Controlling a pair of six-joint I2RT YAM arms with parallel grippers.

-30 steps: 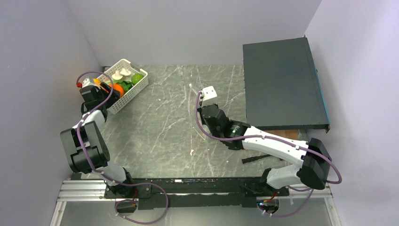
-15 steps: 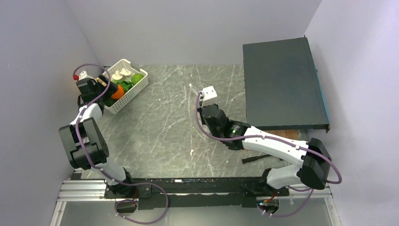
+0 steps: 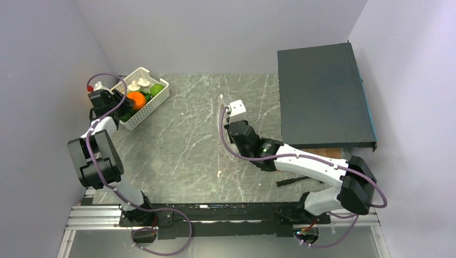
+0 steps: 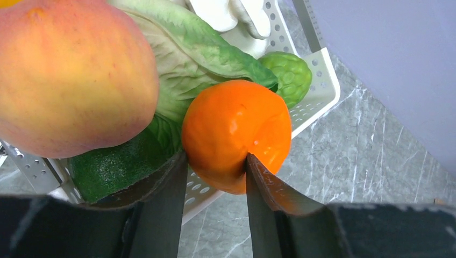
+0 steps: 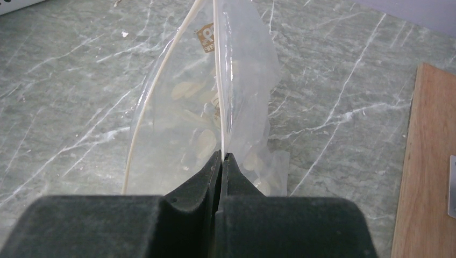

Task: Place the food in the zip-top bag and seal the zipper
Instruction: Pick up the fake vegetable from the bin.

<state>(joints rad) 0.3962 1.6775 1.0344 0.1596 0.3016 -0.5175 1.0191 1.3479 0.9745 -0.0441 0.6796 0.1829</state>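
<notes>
Your left gripper pinches the orange citrus between its 2 fingers, over the rim of the white basket at the far-left corner of the table. Lettuce, a red-orange fruit, a bumpy green fruit and a dark green vegetable crowd beside it. Your right gripper has its jaws pressed together on the zipper of the zip-top bag, which stands mid-table with its mouth gaping, well apart from the basket.

Bright, even diffuse light; soft faint shadows; mild sheen on zip-top bag; focus sharp.
</notes>
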